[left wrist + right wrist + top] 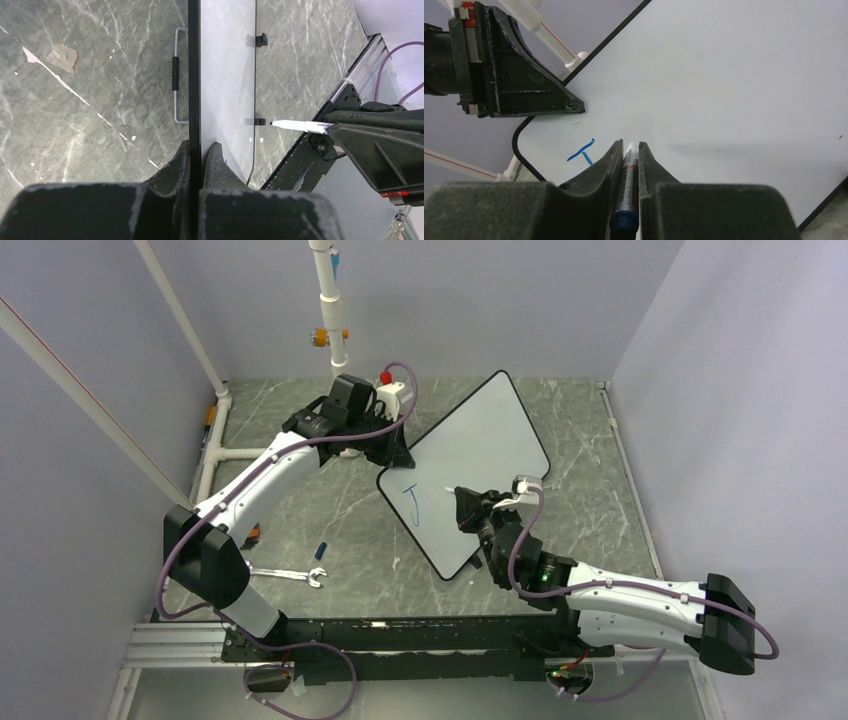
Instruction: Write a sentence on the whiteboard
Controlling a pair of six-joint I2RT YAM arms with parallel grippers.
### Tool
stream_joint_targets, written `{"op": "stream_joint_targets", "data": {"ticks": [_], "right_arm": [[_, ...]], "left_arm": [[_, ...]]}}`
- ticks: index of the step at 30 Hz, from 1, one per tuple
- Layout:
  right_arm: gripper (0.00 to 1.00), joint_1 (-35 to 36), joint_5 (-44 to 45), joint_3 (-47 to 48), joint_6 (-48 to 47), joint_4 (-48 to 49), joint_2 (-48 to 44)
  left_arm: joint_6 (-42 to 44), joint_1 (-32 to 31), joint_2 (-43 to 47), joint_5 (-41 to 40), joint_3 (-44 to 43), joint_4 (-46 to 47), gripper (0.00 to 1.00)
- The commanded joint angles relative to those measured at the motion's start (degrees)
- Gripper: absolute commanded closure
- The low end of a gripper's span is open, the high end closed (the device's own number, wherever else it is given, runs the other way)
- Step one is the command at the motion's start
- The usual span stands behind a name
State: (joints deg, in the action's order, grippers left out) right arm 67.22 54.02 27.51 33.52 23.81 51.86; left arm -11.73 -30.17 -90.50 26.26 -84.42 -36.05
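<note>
The left claw [201, 150] pinches the edge of the whiteboard [475, 435], steadying it over the desk [330, 525]. The right claw [630, 147] pinches a marker [628, 172], its tip held clear of the board. The sentence [411, 506], only a blue "J", sits just left of that claw. Keep pressure light and start the next letter just right of the "J".

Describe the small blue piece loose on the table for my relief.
On the grey marbled tabletop, look left of the glossy white rectangular whiteboard. A silver metal wrench lies there; beyond its open end sits the short dark-blue stub, far smaller, blue not silver.
</note>
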Motion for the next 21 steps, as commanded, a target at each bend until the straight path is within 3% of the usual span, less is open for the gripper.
{"op": "stream_joint_targets", "data": {"ticks": [1, 11, 21], "right_arm": [[1.00, -2.21, -5.71, 1.10, -0.42, 5.70, 1.51], [1.00, -3.52, -9.29, 3.28, -0.32, 9.58, 8.08], [1.00, -3.85, -10.95, 2.73, 1.65, 9.27, 9.08]], "left_arm": [[13.21, 2.22, -0.90, -18.75, 1.28, -0.79, 1.00], [13.13, 2.18, -0.93, -18.20, 1.30, -0.60, 1.00], [13.13, 2.20, -0.95, -18.09, 1.33, -0.68, 1.00]]}}
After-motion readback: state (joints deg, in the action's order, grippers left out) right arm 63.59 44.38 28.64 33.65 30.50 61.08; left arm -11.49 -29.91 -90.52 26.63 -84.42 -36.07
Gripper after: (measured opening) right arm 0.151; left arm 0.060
